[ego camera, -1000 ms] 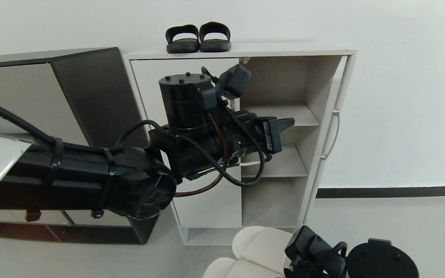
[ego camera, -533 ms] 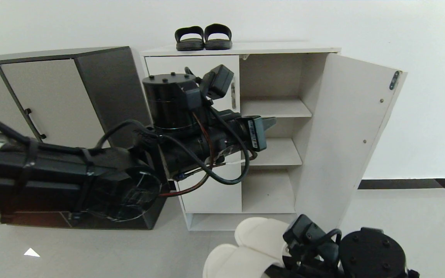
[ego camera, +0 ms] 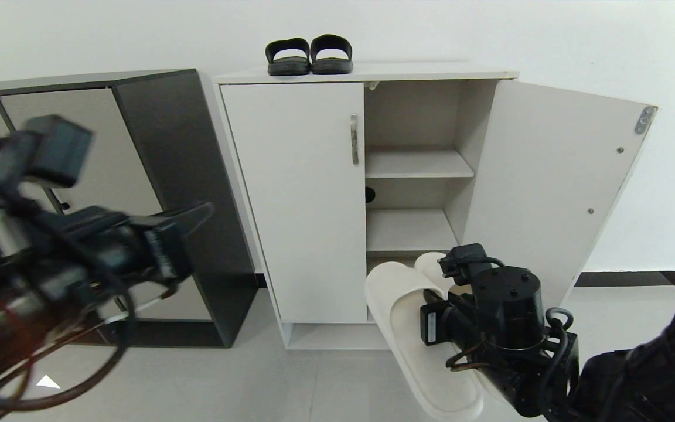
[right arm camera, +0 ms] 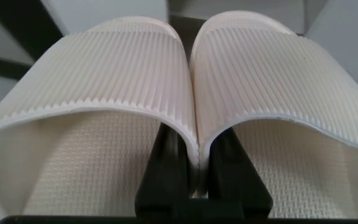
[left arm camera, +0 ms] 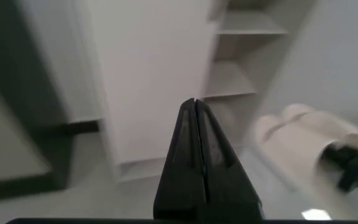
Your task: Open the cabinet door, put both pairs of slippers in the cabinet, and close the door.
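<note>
A white cabinet (ego camera: 367, 74) stands against the wall, its left door (ego camera: 299, 199) closed and its right door (ego camera: 548, 181) swung wide open, showing bare shelves (ego camera: 408, 228). A pair of black slippers (ego camera: 309, 56) sits on the cabinet top. My right gripper (ego camera: 436, 321) is shut on a pair of white slippers (ego camera: 411, 316), pinching their inner sides together (right arm camera: 194, 168), just in front of the lower part of the open compartment. The white slippers (right arm camera: 104, 87) point toward the opening. My left gripper (ego camera: 200, 212) hangs at the left, in front of the dark cabinet, with its fingers pressed together (left arm camera: 195, 109) and holding nothing.
A dark grey cabinet (ego camera: 162, 140) with pale doors adjoins the white one on the left. The closed door has a metal handle (ego camera: 353, 139). The open door juts out behind my right arm. Grey floor (ego camera: 290, 381) lies in front.
My left arm has pulled back from the cabinet front to the far left. The right gripper has carried the white slippers toward the open compartment. The right door stands wider open; the camera shifted.
</note>
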